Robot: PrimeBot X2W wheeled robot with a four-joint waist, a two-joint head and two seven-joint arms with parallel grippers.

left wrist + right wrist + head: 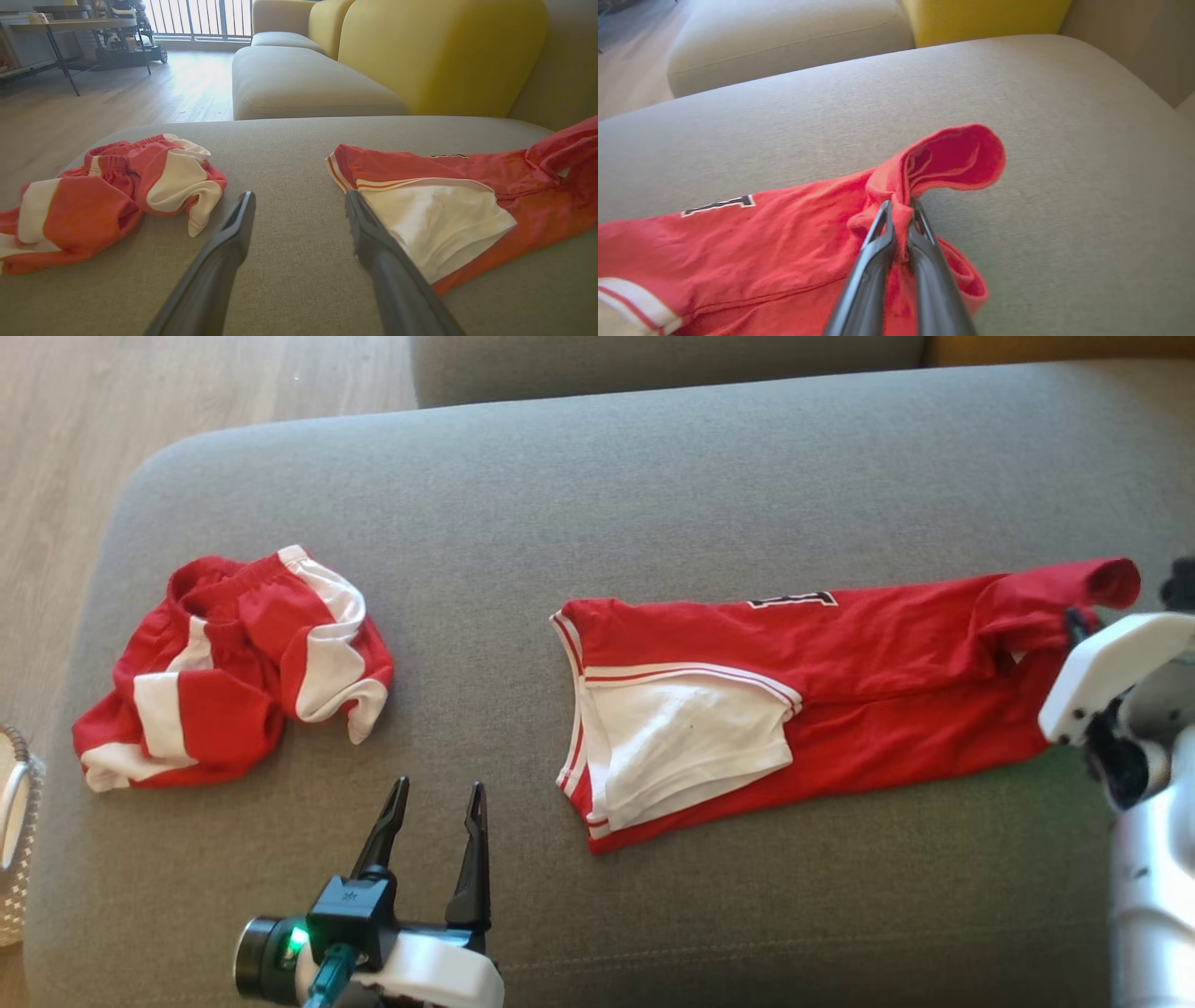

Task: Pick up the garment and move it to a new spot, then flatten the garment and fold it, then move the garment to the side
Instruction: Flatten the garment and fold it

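A red garment [887, 653] with a white side panel and striped trim lies stretched out on the right half of the grey sofa seat [653, 476]. My right gripper [901, 207] is shut on a bunched red edge at the garment's [784, 233] right end, lifting a loop of cloth. In the head view that gripper [1075, 619] is at the far right. My left gripper [440, 786] stands open low at the front, empty, between the two cloths. In the left wrist view its fingers [299, 196] frame bare cushion, the garment [514, 182] just right of them.
A second, crumpled red-and-white cloth [233, 663] [117, 196] lies on the seat's left side. A woven basket [14, 840] stands past the left edge, above wooden floor [187, 383]. A yellow backrest [444, 51] and another seat cushion [299, 84] lie beyond.
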